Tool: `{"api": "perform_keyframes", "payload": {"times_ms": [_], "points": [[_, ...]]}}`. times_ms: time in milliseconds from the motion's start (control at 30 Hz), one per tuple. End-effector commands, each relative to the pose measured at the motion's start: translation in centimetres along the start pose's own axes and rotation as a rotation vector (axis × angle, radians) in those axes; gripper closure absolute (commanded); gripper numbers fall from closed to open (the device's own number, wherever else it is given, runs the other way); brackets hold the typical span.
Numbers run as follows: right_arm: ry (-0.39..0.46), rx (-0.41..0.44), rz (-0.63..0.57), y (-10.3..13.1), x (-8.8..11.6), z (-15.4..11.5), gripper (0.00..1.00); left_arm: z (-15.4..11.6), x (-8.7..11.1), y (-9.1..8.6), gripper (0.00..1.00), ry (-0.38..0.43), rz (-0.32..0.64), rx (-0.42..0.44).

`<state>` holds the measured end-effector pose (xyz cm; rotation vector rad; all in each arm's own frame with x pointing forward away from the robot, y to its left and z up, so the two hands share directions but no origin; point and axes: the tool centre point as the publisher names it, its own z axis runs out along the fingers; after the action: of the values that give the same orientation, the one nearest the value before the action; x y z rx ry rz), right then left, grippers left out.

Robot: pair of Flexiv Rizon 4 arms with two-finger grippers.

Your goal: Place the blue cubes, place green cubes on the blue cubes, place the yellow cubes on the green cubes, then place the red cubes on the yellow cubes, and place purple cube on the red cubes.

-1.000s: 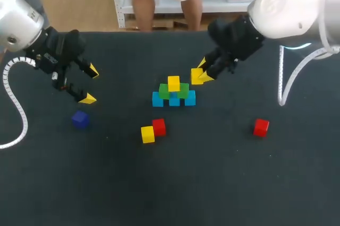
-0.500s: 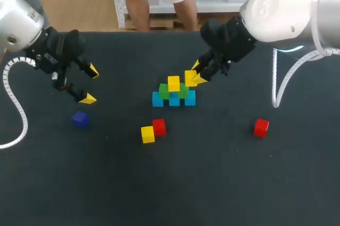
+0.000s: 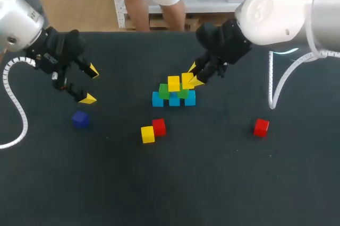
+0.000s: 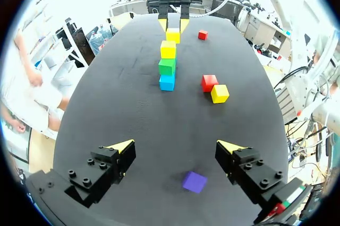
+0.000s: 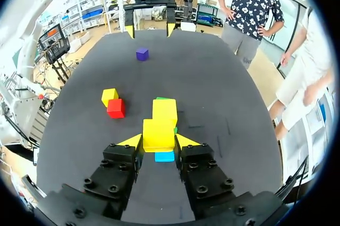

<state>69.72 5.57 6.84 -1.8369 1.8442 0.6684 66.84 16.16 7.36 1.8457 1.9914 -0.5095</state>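
Note:
Three blue cubes [image 3: 174, 100] lie in a row at the table's middle, with two green cubes [image 3: 163, 91] on top. One yellow cube [image 3: 173, 83] rests on the greens. My right gripper [image 3: 193, 75] is shut on a second yellow cube [image 3: 187, 80], held just above the right green cube [image 3: 183, 93]. In the right wrist view this held cube [image 5: 158, 130] sits between the fingers, over the blue row [image 5: 164, 156]. A loose yellow cube [image 3: 147, 134] and a red cube [image 3: 159, 127] touch in front of the stack. Another red cube [image 3: 261, 127] lies right. My left gripper [image 3: 91, 84] hangs open above the purple cube [image 3: 80, 119].
In the left wrist view the purple cube [image 4: 194, 181] lies on the dark table under the open left gripper [image 4: 175, 154], nearer its right finger. The stack [image 4: 167, 66] stands far ahead of it, with the red and yellow pair [image 4: 209, 82] to the side.
My right arm has carried the held yellow cube leftward, from beside the stack to above the right green cube. The left arm and the loose cubes have not moved.

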Motion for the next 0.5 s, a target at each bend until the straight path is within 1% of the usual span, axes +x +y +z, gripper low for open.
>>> {"api": "perform_keyframes", "payload": {"times_ms": [33,500], "points": [[0.0,-0.001,0.0,-0.1,-0.05,0.15,1.0,0.02,0.18,-0.08,0.0,-0.006,0.004,-0.002],[-0.001,-0.002,-0.004,-0.14,-0.08,0.47,1.0,0.02,0.18,-0.08,0.0,-0.006,0.004,-0.002]]}}
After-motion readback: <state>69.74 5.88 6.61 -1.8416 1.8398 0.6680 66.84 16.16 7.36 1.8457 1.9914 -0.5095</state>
